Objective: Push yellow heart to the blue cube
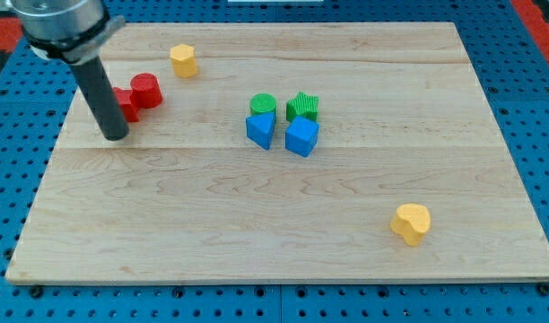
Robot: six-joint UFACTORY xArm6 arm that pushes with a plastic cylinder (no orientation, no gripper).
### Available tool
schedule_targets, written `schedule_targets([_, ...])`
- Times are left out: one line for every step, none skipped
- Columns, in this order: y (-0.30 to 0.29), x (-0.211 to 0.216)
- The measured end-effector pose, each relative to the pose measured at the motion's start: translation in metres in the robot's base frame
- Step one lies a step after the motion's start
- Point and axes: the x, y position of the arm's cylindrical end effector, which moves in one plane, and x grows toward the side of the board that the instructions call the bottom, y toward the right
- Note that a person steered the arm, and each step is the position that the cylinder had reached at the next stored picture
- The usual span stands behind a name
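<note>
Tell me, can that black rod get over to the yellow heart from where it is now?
Probably yes. My tip sits at the view's left beside the red blocks, and the bare board below the blue cube leaves a clear way to the yellow heart.

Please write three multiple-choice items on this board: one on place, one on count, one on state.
1. Where is the yellow heart?
A. the view's bottom right
B. the view's top left
C. beside the red blocks

2. How many green blocks are there?
A. one
B. two
C. four

3. My tip is:
A. touching the yellow heart
B. touching the blue cube
C. far from both, by a red block

Answers: 1 A, the heart sits alone near the bottom right corner. 2 B, two green blocks stand behind the blue pair. 3 C, the tip is at the view's left.
</note>
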Motion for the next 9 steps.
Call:
schedule_targets([-0.005, -0.034])
schedule_targets([0.028, -0.068])
schedule_targets([0.072, -0.093])
schedule_targets([0.098, -0.032])
schedule_targets([0.12, 0.051])
schedule_targets([0.173, 0.115])
schedule_targets([0.257, 0.178])
schedule_targets([0.321, 0.2])
schedule_targets([0.424, 0.166])
